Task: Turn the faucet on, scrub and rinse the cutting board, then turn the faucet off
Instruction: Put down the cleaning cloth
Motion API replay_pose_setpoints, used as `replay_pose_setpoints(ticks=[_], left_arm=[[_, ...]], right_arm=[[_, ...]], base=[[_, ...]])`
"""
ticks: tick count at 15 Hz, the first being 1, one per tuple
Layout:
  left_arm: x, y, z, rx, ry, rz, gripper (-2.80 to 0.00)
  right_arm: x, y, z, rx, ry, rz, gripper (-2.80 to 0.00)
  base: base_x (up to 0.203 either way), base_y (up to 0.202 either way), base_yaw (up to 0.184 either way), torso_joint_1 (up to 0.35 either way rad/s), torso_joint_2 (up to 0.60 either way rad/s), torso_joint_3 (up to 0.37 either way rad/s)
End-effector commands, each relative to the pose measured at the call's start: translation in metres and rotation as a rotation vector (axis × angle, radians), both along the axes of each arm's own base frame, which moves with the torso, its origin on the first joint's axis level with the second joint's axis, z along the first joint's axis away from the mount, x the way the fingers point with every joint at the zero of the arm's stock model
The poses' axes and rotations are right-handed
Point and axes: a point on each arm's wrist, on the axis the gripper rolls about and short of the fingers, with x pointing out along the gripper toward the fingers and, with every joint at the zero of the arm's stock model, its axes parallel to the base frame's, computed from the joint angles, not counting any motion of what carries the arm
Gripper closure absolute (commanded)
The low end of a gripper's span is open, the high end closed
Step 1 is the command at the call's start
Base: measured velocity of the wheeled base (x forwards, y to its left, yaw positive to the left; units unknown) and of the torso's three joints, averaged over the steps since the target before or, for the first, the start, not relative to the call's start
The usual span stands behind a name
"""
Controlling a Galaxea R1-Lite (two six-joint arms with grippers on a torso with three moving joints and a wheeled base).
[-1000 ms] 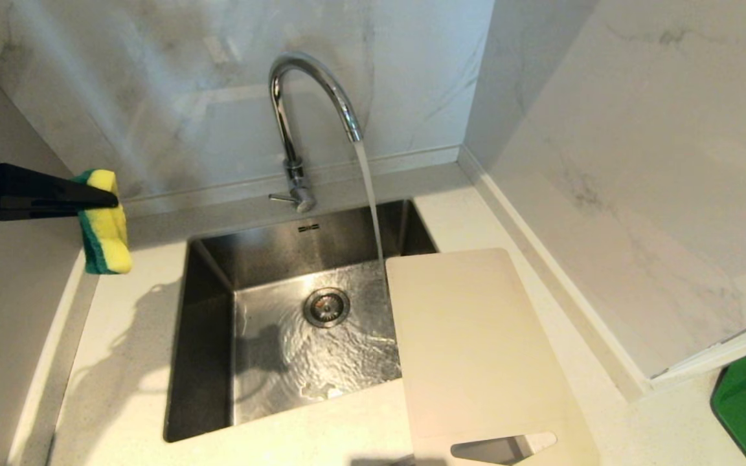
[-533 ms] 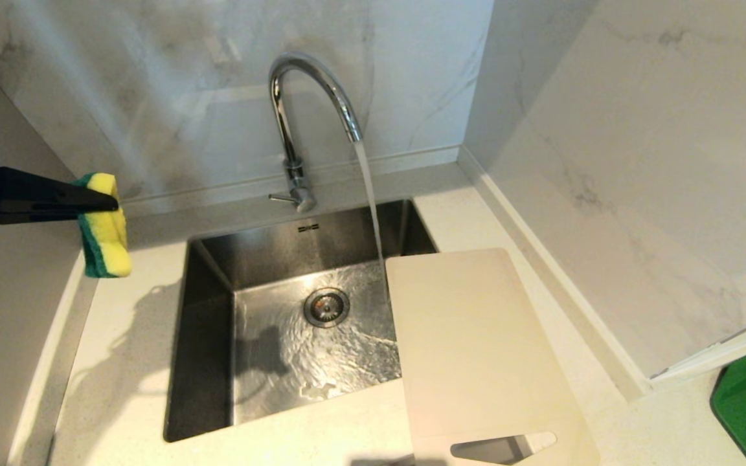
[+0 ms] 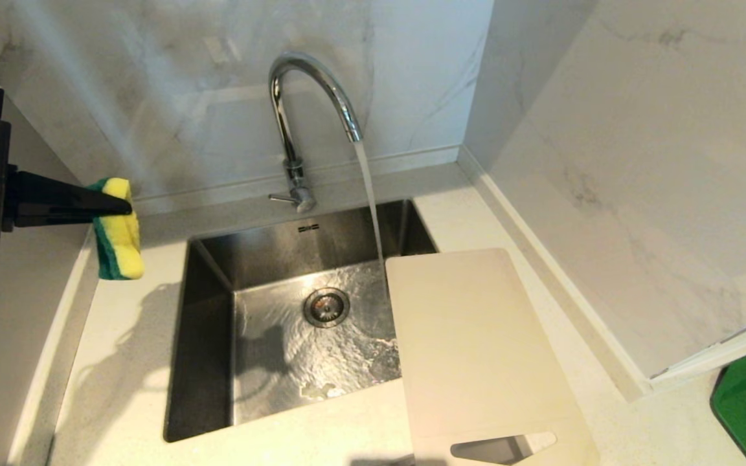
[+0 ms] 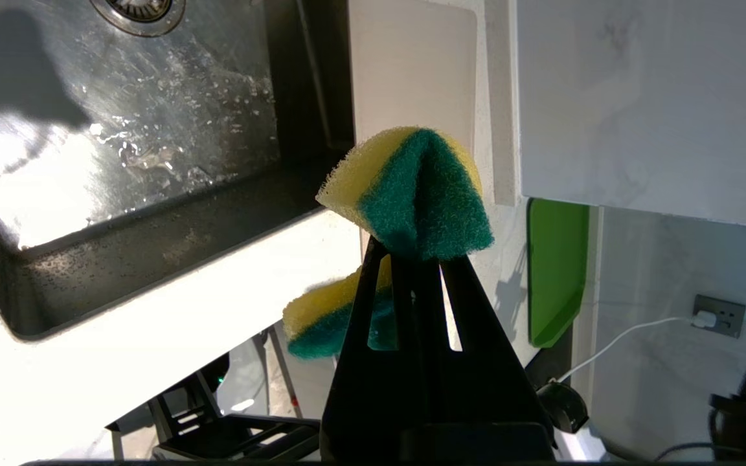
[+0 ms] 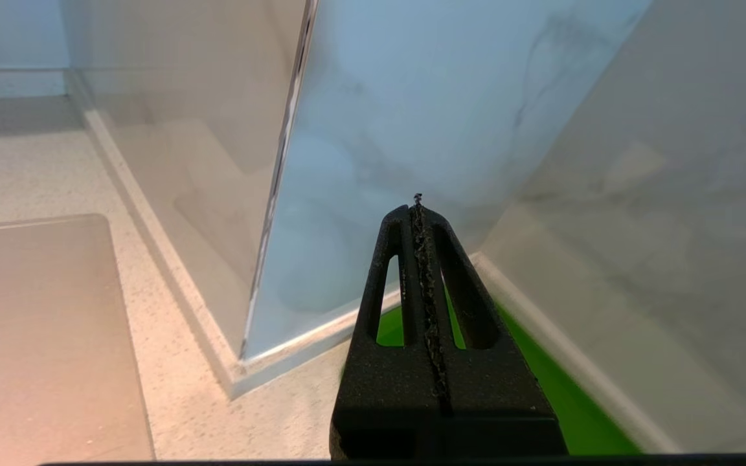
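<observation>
At the near right, the cutting board (image 3: 483, 349) lies flat on the counter (image 3: 120, 362), its left edge overhanging the sink (image 3: 211, 336). Farther left, the left gripper (image 3: 128, 207) pinches a yellow-green sponge (image 3: 118, 230) above the counter. At the far edge, the faucet (image 3: 302, 116) runs water into the sink. Off to the right, the right gripper (image 5: 418, 197) is pressed together, apparently empty.

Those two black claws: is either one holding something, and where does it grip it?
The left gripper pinches a yellow-and-green sponge across its middle, so it folds, held above the counter left of the sink. The right gripper is shut on nothing.
</observation>
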Motion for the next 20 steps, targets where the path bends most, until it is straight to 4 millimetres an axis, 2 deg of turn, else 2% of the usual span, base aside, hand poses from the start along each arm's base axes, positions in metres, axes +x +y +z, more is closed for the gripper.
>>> replay_pose_setpoints(ticks=[1,3,5,9,11,15,20], left_arm=[[0.002,-0.001,-0.002,-0.001,0.013,-0.003,0.0],[0.002,-0.001,-0.003,-0.001,0.017,-0.005,0.0],[0.003,-0.002,-0.005,-0.008,0.02,-0.02,0.0],[0.01,-0.003,-0.013,-0.009,0.009,-0.018,0.0],[0.015,-0.003,-0.017,-0.005,0.019,-0.018,0.0],[0.03,-0.006,-0.022,-0.003,0.018,-0.014,0.0],[0.041,-0.008,-0.028,0.002,0.042,-0.009,0.0]], right_arm=[[0.014,0.0,-0.02,-0.007,0.033,0.03,0.0],[0.023,0.002,-0.04,-0.026,0.096,0.102,0.0],[0.029,0.003,-0.07,-0.072,0.182,0.191,0.0],[0.022,0.005,-0.123,-0.1,0.184,0.289,0.0],[0.024,0.007,-0.134,-0.062,0.214,0.398,0.0],[0.024,0.009,-0.146,0.019,0.313,0.479,0.0],[0.025,0.009,-0.145,0.091,0.297,0.488,0.0]], base=[[0.0,0.0,0.0,0.0,0.0,0.0],[0.0,0.0,0.0,0.0,0.0,0.0],[0.0,0.0,0.0,0.0,0.0,0.0],[0.0,0.0,0.0,0.0,0.0,0.0],[0.0,0.0,0.0,0.0,0.0,0.0],[0.0,0.0,0.0,0.0,0.0,0.0],[0.0,0.0,0.0,0.0,0.0,0.0]])
